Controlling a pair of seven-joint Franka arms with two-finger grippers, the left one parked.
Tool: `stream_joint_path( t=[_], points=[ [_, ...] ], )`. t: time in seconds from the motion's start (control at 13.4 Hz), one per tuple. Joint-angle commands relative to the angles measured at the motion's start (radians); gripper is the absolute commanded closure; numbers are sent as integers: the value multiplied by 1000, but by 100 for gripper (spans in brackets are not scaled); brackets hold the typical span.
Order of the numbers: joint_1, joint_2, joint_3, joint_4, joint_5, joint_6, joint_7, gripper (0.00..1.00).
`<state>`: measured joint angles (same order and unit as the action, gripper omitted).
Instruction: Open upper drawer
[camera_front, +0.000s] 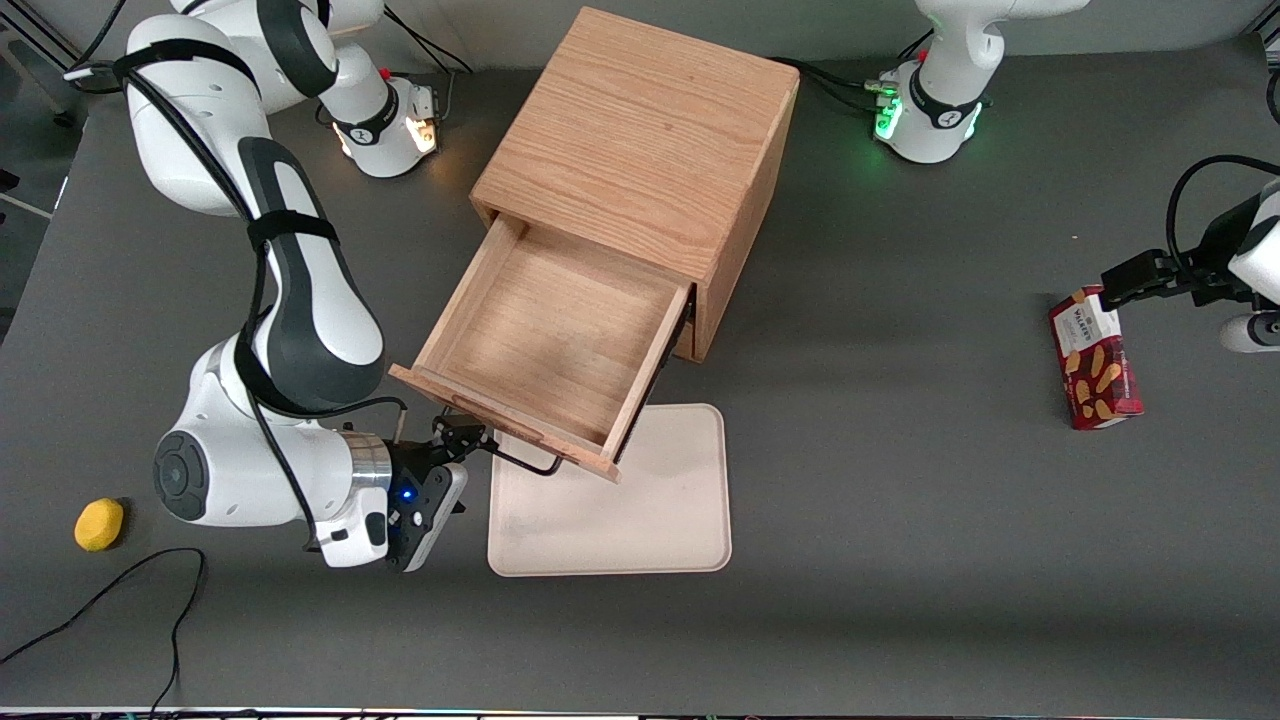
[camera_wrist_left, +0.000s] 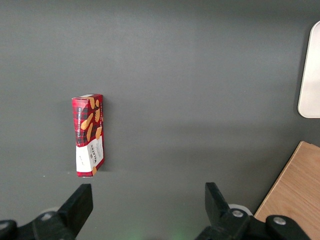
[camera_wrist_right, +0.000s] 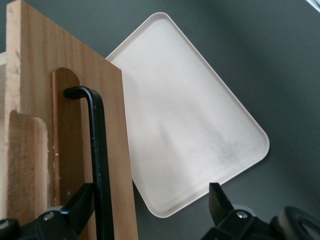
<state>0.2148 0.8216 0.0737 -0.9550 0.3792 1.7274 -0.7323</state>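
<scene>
Front view: oak upper drawer (camera_front: 550, 350) extended, spread claw (camera_front: 470, 440) beside its thin black handle (camera_front: 520, 460).

Upper drawer (camera_front: 548, 345) overhangs tray (camera_front: 640, 520); gripper (camera_front: 468, 437) beside its handle (camera_front: 525, 462).

Robotics lab: bare grey table (camera_front: 900, 560), bolted arm bases (camera_front: 925, 115), trailing cables (camera_front: 120, 590).

Even, bright overhead light, soft short shadows under cabinet (camera_front: 640, 170) and tray (camera_front: 610, 500). Sharp front view; claw (camera_wrist_right: 150, 215) fingers dark, slightly soft up close. No glare on gray surface (camera_front: 900, 550).
</scene>
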Motion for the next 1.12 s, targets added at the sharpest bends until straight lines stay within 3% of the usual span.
stream_joint_path(
  t=[0.0, 0.6, 1.04],
  points=[
    [-25, 5, 5, 41, 7, -9, -19, 0],
    [-52, -62, -2, 70, 4, -81, -4, 0],
    [-71, -229, -124, 42, -25, -244, 120, 0]
  ],
)
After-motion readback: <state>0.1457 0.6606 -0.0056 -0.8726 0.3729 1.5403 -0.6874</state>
